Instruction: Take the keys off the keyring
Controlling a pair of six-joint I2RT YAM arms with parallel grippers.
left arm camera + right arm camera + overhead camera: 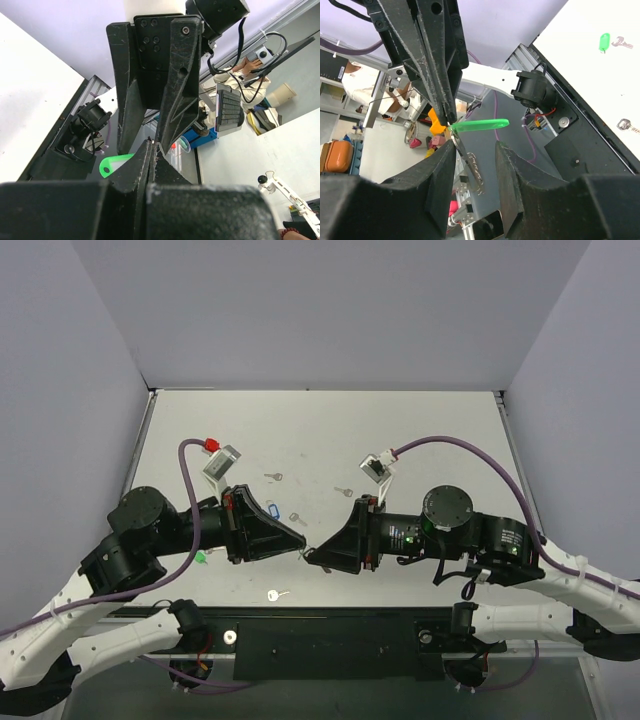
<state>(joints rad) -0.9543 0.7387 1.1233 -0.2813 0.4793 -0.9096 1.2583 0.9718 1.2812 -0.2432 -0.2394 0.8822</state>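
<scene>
**A:** What's the overall setup?
**B:** High over the white table (420, 430), the two grippers meet tip to tip. The left gripper (301, 545) is clamped tight. The right gripper (313, 557) has its jaws a narrow way apart.

**A:** Where's the keyring?
**B:** In the air, pinched at one end by the left gripper's fingertips (445, 107). The light-green keyring (482, 124) sticks out sideways from them, just above the right jaws.

**A:** And the key?
**B:** A silver key (471, 169) hangs from that pinched end, down into the gap between the right jaws. I can't tell whether either pad touches it.

**A:** Anything smaller about?
**B:** On the table, well away from both sets of jaws, are a blue tag (272, 510), a brighter green tag (200, 557) and loose keys (278, 594).
</scene>
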